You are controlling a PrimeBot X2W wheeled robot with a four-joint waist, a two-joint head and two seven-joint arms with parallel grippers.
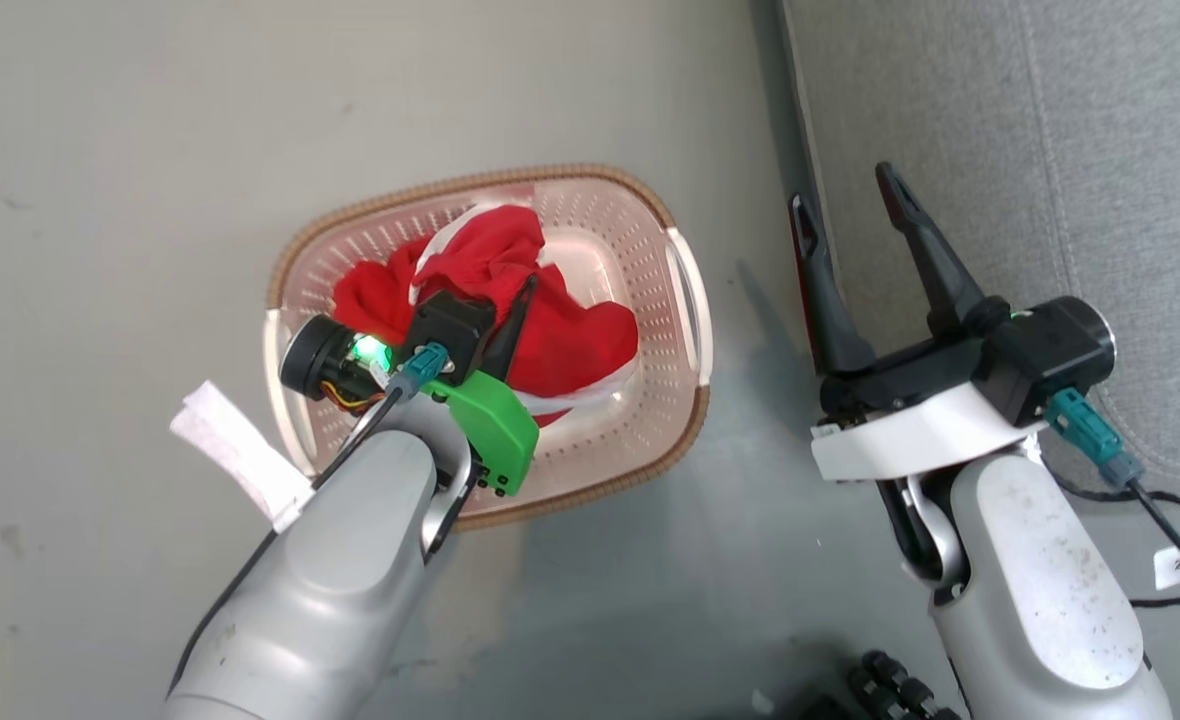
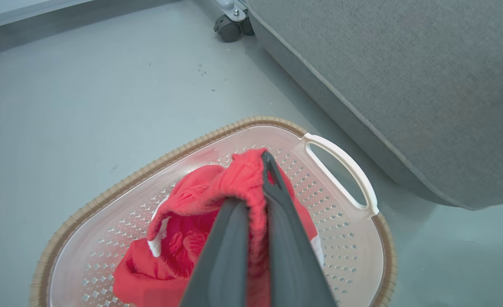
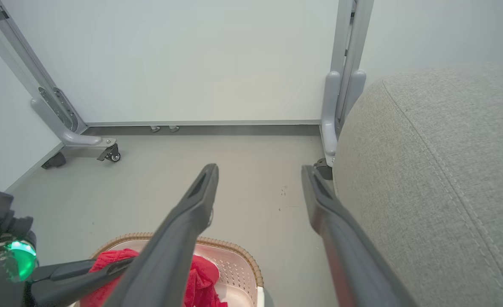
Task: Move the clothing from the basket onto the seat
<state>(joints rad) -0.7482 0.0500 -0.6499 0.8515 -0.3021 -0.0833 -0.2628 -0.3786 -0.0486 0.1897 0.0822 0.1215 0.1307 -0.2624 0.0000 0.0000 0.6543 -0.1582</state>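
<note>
Left gripper [image 2: 255,187] clamps clothing [image 2: 179,247] in basket [image 2: 192,143]; right gripper [image 1: 843,190] spread wide, empty. Advise lifting clear of the rim before crossing to seat [image 1: 1050,150].

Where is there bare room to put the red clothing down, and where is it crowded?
Bare: the top of the seat, right of the basket; the floor left of and beyond the basket. Crowded: inside the basket, where the left gripper is shut on the clothing.
</note>
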